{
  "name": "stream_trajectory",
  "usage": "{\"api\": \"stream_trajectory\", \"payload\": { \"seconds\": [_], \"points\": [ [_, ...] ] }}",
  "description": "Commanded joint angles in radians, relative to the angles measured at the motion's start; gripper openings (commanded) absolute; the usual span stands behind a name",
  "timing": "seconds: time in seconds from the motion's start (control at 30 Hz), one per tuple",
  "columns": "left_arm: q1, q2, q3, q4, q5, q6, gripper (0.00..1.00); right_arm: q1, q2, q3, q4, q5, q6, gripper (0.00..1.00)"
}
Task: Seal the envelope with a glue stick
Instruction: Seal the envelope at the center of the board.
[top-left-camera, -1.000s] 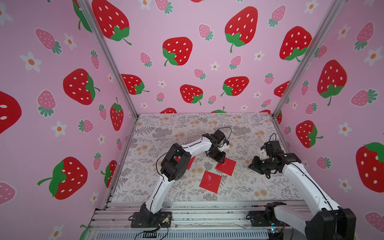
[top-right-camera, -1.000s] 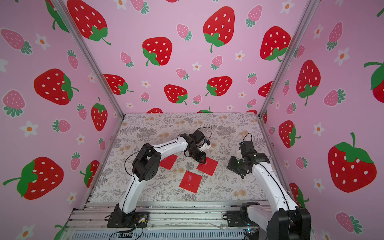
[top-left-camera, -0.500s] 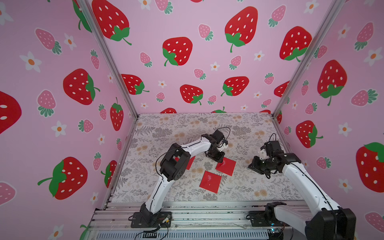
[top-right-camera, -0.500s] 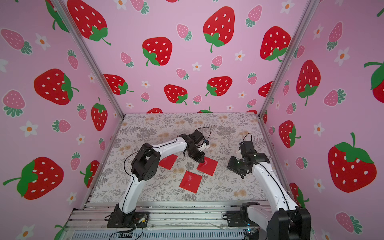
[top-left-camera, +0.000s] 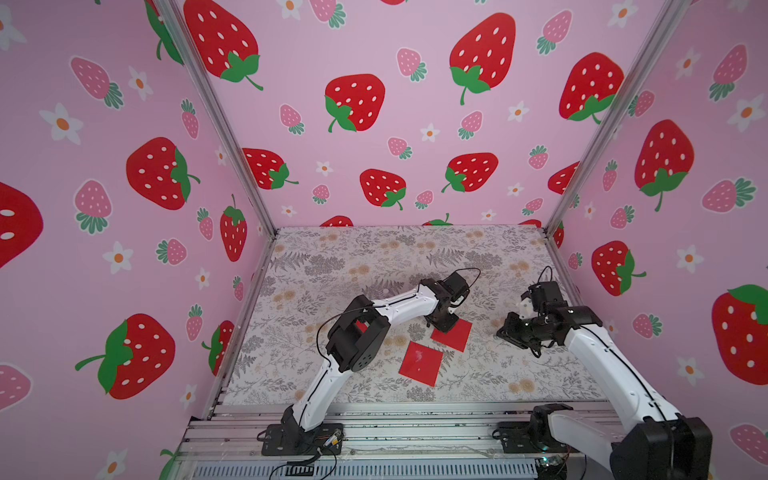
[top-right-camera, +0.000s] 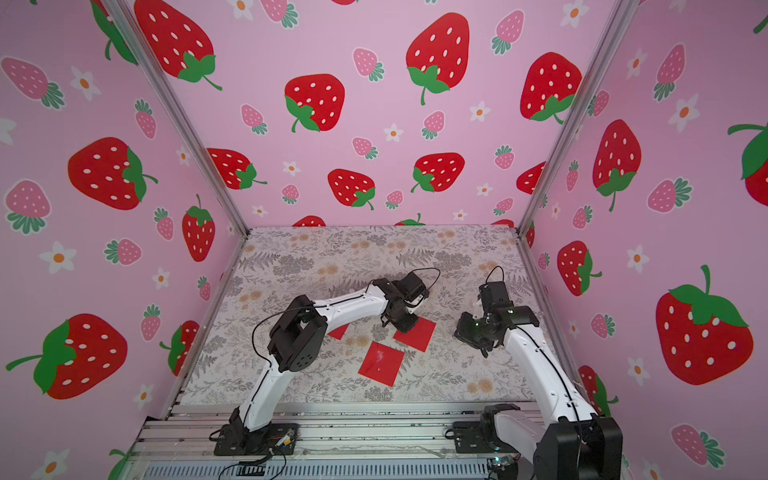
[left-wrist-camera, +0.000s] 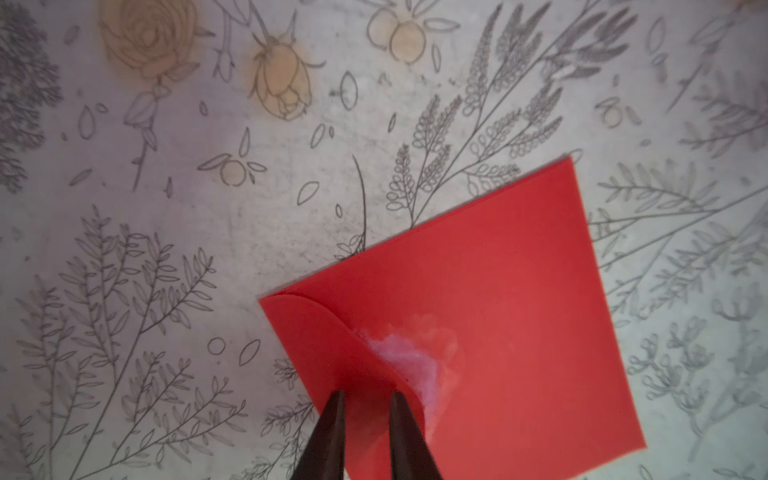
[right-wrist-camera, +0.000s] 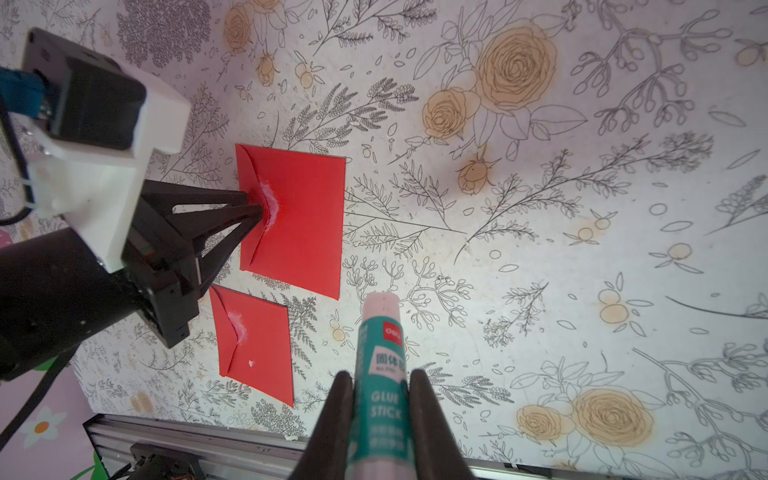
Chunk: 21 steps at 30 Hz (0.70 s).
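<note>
Glue stick (right-wrist-camera: 380, 332): clamped between the fingers of my right end effector (right-wrist-camera: 380, 374), held over the table (right-wrist-camera: 540, 249), to one side of the paper.
Envelope (left-wrist-camera: 498, 311): flat on the table, with a white smear at the flap edge.
Left end effector (left-wrist-camera: 368, 395): fingers narrowly parted, tips on the flap, gripping nothing.
Second envelope (right-wrist-camera: 257, 345): just beside the first, not touching it.

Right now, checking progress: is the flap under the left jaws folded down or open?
Folded down: the flap lies over the envelope, the left jaws on it, glue at its edge.
</note>
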Motion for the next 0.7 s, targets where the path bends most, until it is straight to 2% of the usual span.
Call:
{"api": "stream_trajectory", "payload": {
  "seconds": [0.0,0.4,0.67],
  "points": [
    [-0.031,0.114,-0.04,-0.145,-0.058,-0.013,0.22,-0.006,-0.018,0.029,-0.008,0.0,-0.016,0.0],
    [-0.049,0.169,-0.03,-0.189,-0.079,-0.024,0.23,-0.006,-0.015,0.026,-0.003,-0.008,-0.021,0.0],
    [-0.015,0.003,-0.034,-0.082,-0.035,0.024,0.22,-0.006,-0.009,0.035,-0.009,-0.002,-0.022,0.0]
  ]
}}
